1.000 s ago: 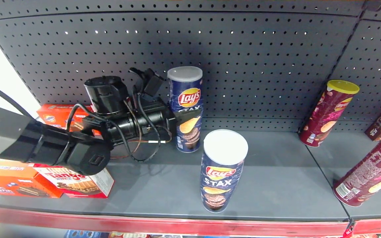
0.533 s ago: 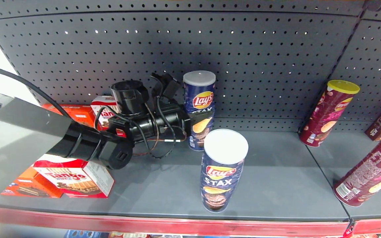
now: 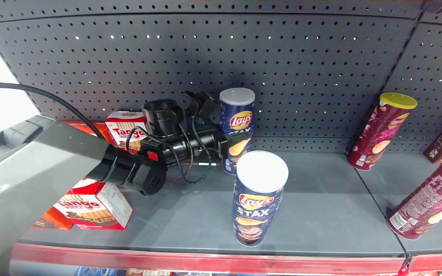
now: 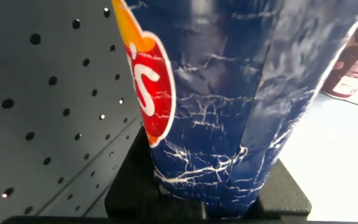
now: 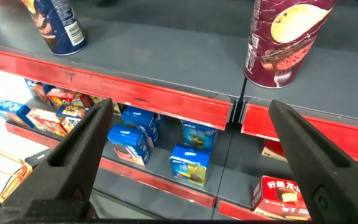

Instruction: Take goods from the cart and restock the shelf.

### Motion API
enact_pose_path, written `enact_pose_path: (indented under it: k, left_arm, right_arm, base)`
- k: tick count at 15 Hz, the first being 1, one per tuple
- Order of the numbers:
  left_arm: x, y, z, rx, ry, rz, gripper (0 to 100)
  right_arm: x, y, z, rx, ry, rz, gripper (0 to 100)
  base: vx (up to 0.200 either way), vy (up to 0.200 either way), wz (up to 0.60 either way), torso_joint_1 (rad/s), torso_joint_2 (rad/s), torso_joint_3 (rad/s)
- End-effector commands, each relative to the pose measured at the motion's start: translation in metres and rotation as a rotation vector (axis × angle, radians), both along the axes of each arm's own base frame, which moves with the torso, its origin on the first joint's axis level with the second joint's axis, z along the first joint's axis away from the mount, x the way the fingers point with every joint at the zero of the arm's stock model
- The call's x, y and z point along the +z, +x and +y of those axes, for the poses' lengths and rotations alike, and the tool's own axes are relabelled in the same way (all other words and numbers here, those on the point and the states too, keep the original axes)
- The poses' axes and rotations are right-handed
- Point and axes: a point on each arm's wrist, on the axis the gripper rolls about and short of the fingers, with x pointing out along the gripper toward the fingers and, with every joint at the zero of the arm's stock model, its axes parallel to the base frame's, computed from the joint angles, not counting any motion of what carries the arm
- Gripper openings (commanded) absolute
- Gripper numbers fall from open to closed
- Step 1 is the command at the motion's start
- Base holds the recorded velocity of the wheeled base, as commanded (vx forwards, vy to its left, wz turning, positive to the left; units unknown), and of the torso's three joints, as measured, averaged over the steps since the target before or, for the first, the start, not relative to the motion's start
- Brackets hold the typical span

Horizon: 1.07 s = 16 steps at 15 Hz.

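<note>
My left gripper [image 3: 231,143] is shut on a dark blue chips can [image 3: 237,126] with a grey lid, held upright near the pegboard at the back of the grey shelf [image 3: 320,207]. In the left wrist view the blue can [image 4: 229,106] sits between the black fingers [image 4: 129,193]. A second blue can [image 3: 257,197] with a white lid stands closer to the shelf's front edge. My right gripper [image 5: 191,155] hangs open above and in front of the shelf edge, with nothing between its fingers.
Orange and white wafer boxes [image 3: 90,205] lie at the shelf's left. Maroon cans with yellow lids [image 3: 382,130] [image 3: 432,199] lean on the right. A red lip [image 3: 205,260] runs along the front. Lower shelves hold blue boxes [image 5: 132,134].
My left arm has carried the blue can to the right and deeper toward the pegboard, uncovering a wafer box behind it. The front can and maroon cans stayed put.
</note>
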Motion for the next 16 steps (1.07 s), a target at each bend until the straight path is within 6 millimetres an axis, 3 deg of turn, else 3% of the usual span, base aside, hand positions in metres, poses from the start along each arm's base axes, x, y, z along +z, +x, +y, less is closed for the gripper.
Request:
enact_pose_path:
  k: [1, 8, 9, 13, 16]
  left_arm:
    - [-0.007, 0.006, -0.005, -0.004, 0.001, 0.003, 0]
    - [-0.021, 0.01, -0.009, -0.005, 0.029, -0.015, 0]
    - [-0.021, 0.009, -0.01, -0.006, 0.036, -0.028, 100]
    - [-0.025, 0.005, -0.01, 0.029, 0.05, -0.016, 100]
    - [-0.01, -0.016, 0.002, 0.041, 0.058, -0.004, 100]
  right_arm:
    - [0.0, 0.0, 0.0, 0.0, 0.0, 0.001, 100]
    - [0.0, 0.0, 0.0, 0.0, 0.0, 0.001, 100]
    - [0.0, 0.0, 0.0, 0.002, 0.0, 0.001, 100]
    - [0.0, 0.0, 0.0, 0.0, 0.0, 0.001, 100]
    - [0.0, 0.0, 0.0, 0.0, 0.0, 0.001, 100]
  base:
    - [0.0, 0.0, 0.0, 0.0, 0.0, 0.0]
    - [0.0, 0.0, 0.0, 0.0, 0.0, 0.0]
    - [0.0, 0.0, 0.0, 0.0, 0.0, 0.0]
    - [0.0, 0.0, 0.0, 0.0, 0.0, 0.0]
    - [0.0, 0.0, 0.0, 0.0, 0.0, 0.0]
